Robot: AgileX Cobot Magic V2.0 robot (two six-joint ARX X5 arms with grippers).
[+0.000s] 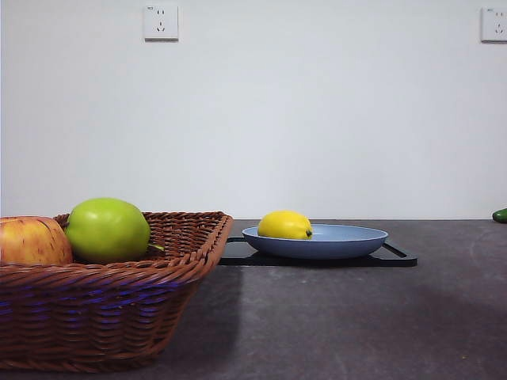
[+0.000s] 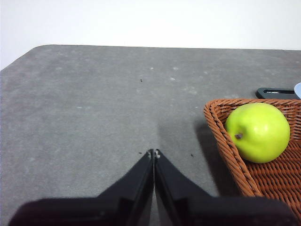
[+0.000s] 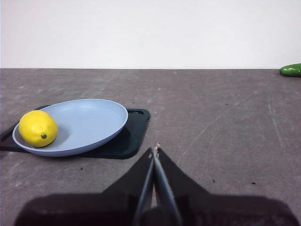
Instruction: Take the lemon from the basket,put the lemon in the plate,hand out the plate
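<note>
Yellow lemon (image 1: pixel 284 225) sits in the blue plate (image 1: pixel 348 240), far right of the basket (image 1: pixel 119 317). Handing out is next: the right gripper (image 3: pixel 154 149), jaws pressed together like the left gripper's (image 2: pixel 154 152), must open for the rim.

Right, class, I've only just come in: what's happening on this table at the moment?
Nothing is being handled. The lemon already lies in the blue plate, which sits on a black tray. Two apples remain in the basket. The left end effector and right end effector are shut, empty. The plate awaits handing out.
</note>
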